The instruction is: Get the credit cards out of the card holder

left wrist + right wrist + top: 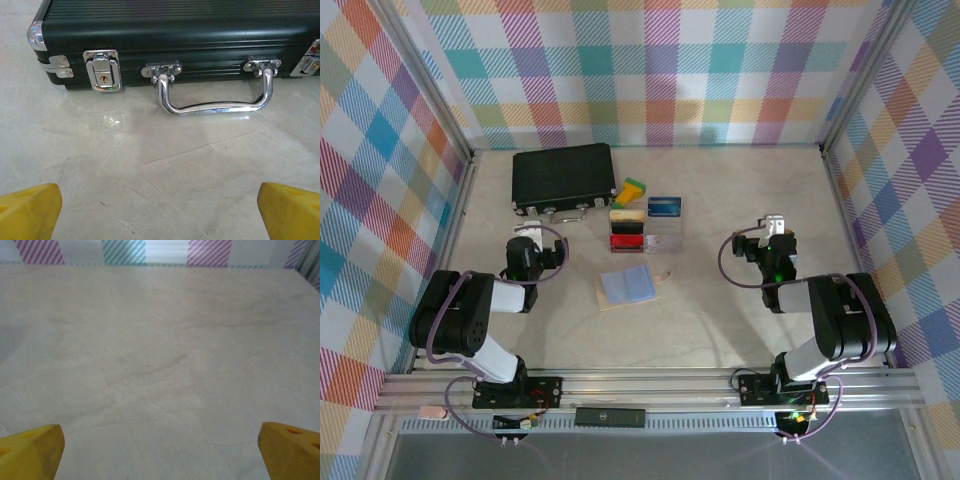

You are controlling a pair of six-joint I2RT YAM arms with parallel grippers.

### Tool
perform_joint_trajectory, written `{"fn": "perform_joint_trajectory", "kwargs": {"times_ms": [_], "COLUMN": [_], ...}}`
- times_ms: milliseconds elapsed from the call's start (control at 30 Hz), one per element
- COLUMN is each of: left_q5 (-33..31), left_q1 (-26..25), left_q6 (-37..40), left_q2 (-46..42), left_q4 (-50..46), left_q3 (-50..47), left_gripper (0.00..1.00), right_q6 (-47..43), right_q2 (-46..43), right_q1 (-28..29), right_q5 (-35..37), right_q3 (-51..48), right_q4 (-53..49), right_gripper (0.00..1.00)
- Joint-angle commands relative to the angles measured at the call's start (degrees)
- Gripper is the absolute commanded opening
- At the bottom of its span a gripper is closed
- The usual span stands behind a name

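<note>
Overall | left fingers (30, 212) spread, clear of black ribbed case (175, 45) | right fingers (292, 450) spread above bare pale surface (160, 340) | translucent blue-grey plastic card holder (628, 287) lay mid-surface, open room each side.

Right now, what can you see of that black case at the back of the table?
The black case lies flat and closed on the table, at the back left, its front facing the arms. Its shell looks like ribbed black metal or plastic, with a shiny rounded corner cap. On the front are a latched chrome clasp with a keyhole, a second clasp cut off at the picture's edge, and a chrome handle folded down to the tabletop.
</note>
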Motion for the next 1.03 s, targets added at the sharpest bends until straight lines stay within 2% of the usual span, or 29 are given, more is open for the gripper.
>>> {"fn": "perform_joint_trajectory", "kwargs": {"times_ms": [0,133,667,767,933,1000], "left_q5": [-0.16,-0.27,0.05,3.17,3.05,3.11], "left_q1": [0.49,0.36,0.41,0.88,0.90,0.91], "left_q6": [-0.77,-0.80,-0.70,-0.31,-0.39,-0.47], "left_q2": [0.34,0.51,0.56,0.60,0.60,0.55], "left_q4": [0.14,0.39,0.09,-0.44,-0.29,-0.26], "left_q3": [2.38,2.39,2.53,2.86,2.79,2.78], "left_gripper": [1.00,1.00,1.00,1.00,1.00,1.00], "right_q6": [1.63,4.38,4.44,4.37,4.31,3.06], "right_q2": [0.78,0.60,0.61,0.64,0.63,0.34], "right_q1": [-0.61,-2.35,-2.47,-2.47,-2.48,-2.47], "right_q5": [-0.20,0.79,0.64,0.59,0.66,-2.18], "right_q3": [1.34,2.99,2.99,3.04,2.88,1.66], "right_q4": [1.55,-2.07,-1.92,-1.96,-1.83,0.38], "right_gripper": [0.99,0.99,0.99,0.99,0.99,0.99]}}
